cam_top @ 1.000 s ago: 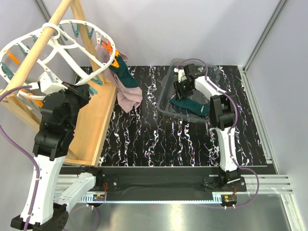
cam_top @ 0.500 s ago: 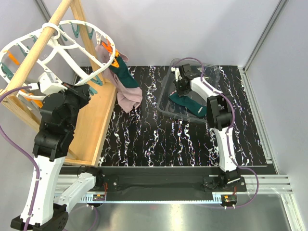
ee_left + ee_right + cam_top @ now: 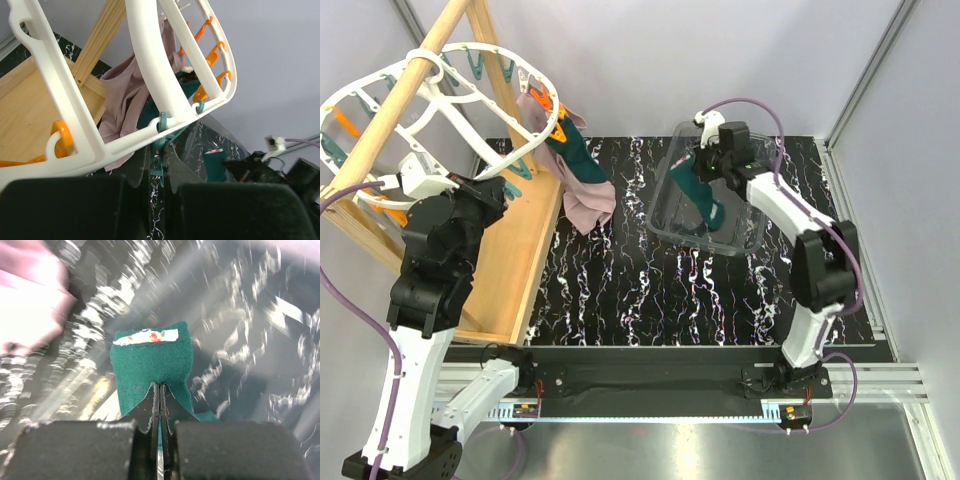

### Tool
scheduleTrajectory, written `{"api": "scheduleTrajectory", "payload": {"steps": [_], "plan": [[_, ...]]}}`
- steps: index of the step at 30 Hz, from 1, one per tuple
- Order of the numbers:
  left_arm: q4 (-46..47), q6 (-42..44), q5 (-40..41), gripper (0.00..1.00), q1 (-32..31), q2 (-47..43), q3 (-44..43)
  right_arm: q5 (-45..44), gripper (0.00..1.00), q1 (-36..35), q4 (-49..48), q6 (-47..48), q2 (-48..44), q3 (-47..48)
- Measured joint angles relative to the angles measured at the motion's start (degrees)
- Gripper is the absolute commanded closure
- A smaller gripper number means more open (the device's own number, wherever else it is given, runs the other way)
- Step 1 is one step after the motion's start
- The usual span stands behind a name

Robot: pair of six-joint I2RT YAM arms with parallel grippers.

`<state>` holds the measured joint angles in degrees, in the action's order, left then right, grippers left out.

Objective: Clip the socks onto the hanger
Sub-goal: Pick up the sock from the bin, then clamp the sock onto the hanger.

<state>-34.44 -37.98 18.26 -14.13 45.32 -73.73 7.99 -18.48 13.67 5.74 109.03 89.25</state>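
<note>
The white oval hanger [image 3: 460, 95] hangs on the wooden pole at the left, with teal and orange pegs dangling from its rim [image 3: 150, 75]. One dark teal sock [image 3: 575, 150] hangs from it beside a mauve-pink cloth [image 3: 588, 200]. My left gripper [image 3: 159, 150] is shut on a teal peg [image 3: 160, 134] under the rim; in the top view the left gripper [image 3: 498, 182] sits at the hanger's lower edge. My right gripper [image 3: 159, 386] is shut on the second sock [image 3: 152, 360], which has a red-and-white mark. That sock [image 3: 705, 195] hangs from the right gripper [image 3: 705, 165] above the tray.
A clear plastic tray [image 3: 740, 240] stands at the back right on the black marbled table [image 3: 620, 290]. The wooden pole frame [image 3: 520, 250] fills the left side. Grey walls close the back and right.
My right gripper shut on the sock lying in the tray and lifted it, so it now hangs above the tray. The left arm has stayed on the peg.
</note>
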Motion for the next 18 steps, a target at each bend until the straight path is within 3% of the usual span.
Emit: {"api": "scheduleTrajectory", "payload": {"steps": [5, 9, 18], "plan": [[0.0, 0.0, 0.0, 1.00, 0.0, 0.0, 0.0, 10.5, 1.00, 0.0, -8.5, 0.8, -10.8, -8.0], [0.0, 0.0, -0.3, 1.00, 0.0, 0.0, 0.0, 24.7, 1.00, -0.2, -13.7, 1.2, -15.7, -11.8], [0.0, -1.6, -2.2, 1.00, 0.1, 0.0, -0.5, 52.9, 1.00, -6.6, -21.7, -1.8, -13.5, -9.8]]}}
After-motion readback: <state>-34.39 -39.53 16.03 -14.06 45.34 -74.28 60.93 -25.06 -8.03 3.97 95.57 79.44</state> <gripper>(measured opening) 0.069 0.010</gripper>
